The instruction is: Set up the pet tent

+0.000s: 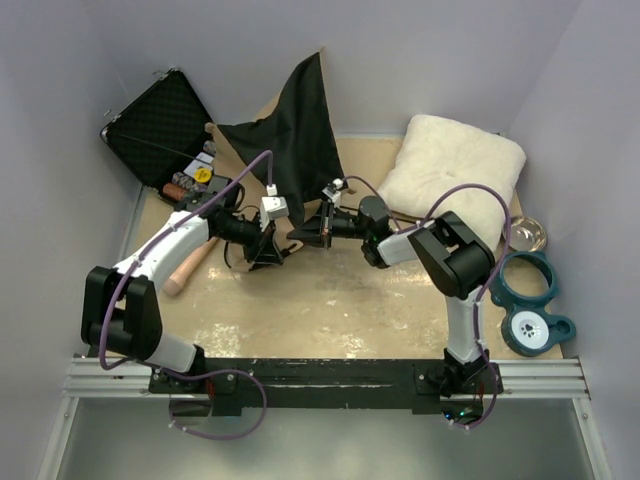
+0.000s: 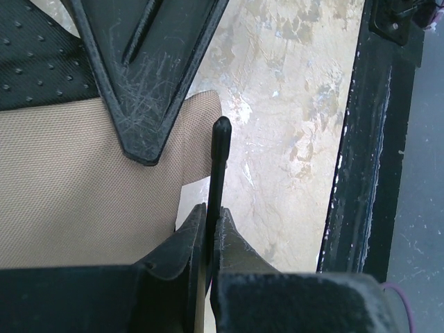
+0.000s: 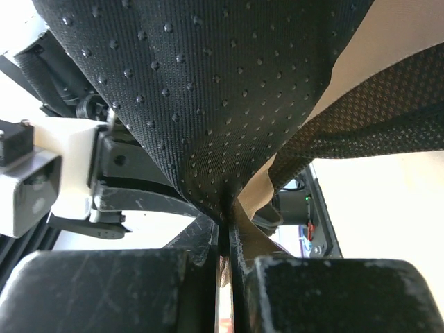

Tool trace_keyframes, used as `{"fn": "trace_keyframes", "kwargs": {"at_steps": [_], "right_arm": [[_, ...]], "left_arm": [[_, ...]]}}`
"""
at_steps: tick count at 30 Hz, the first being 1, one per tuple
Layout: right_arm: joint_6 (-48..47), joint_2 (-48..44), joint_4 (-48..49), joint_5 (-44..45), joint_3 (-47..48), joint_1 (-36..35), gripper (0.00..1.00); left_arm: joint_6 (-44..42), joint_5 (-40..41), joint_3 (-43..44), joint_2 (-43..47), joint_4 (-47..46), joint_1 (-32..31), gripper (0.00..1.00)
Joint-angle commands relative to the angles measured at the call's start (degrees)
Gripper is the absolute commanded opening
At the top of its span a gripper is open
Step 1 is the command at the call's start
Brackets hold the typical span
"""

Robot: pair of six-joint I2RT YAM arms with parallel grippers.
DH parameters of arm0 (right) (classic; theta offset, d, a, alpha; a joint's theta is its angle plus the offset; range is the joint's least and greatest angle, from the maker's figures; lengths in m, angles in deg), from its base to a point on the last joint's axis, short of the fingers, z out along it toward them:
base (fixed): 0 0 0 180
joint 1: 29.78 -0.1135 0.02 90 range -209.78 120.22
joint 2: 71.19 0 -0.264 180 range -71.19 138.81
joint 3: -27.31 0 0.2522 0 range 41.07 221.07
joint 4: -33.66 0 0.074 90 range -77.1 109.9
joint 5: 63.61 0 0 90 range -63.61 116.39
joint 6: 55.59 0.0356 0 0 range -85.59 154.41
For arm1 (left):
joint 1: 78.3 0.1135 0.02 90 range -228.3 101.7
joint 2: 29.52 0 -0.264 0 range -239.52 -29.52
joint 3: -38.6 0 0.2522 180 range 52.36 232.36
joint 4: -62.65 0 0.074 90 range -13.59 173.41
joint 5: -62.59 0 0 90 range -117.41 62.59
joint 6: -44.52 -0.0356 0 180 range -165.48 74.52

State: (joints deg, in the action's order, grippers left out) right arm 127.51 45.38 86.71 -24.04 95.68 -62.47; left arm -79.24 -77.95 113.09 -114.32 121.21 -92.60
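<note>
The pet tent [image 1: 290, 130] hangs as a bunch of black dotted fabric at the middle back, lifted between the two arms. My left gripper [image 1: 268, 245] is shut on a thin black pole [image 2: 220, 159], whose rounded tip sticks out past the fingertips beside the tent's tan fabric [image 2: 69, 180]. My right gripper [image 1: 318, 228] faces it from the right. In the right wrist view it is shut [image 3: 227, 215] on a fold of the black dotted underside [image 3: 208, 90] with a tan edge. One finger of the right gripper [image 2: 146, 69] shows just above the pole tip.
An open black foam-lined case [image 1: 160, 125] leans at the back left with small items at its foot. A white fluffy cushion [image 1: 455, 170] lies at the back right. A glass bowl [image 1: 528, 235] and teal pet dishes [image 1: 530, 300] sit along the right edge. A tan handle [image 1: 190, 270] lies under the left arm.
</note>
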Motion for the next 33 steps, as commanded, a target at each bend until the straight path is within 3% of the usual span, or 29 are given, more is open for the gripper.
{"fn": "trace_keyframes", "kwargs": {"at_steps": [1,33], "right_arm": [[5.3,-9.0,23.3,2.5,2.6,7.2,0.0],[4.9,-12.8,20.8,0.9,2.6,11.2,0.0]], "left_arm": [[-1.9,27.3,-3.9,-3.8,7.9,3.1,0.0],[-2.6,30.2,-4.1,-4.4,7.3,3.2,0.0]]}}
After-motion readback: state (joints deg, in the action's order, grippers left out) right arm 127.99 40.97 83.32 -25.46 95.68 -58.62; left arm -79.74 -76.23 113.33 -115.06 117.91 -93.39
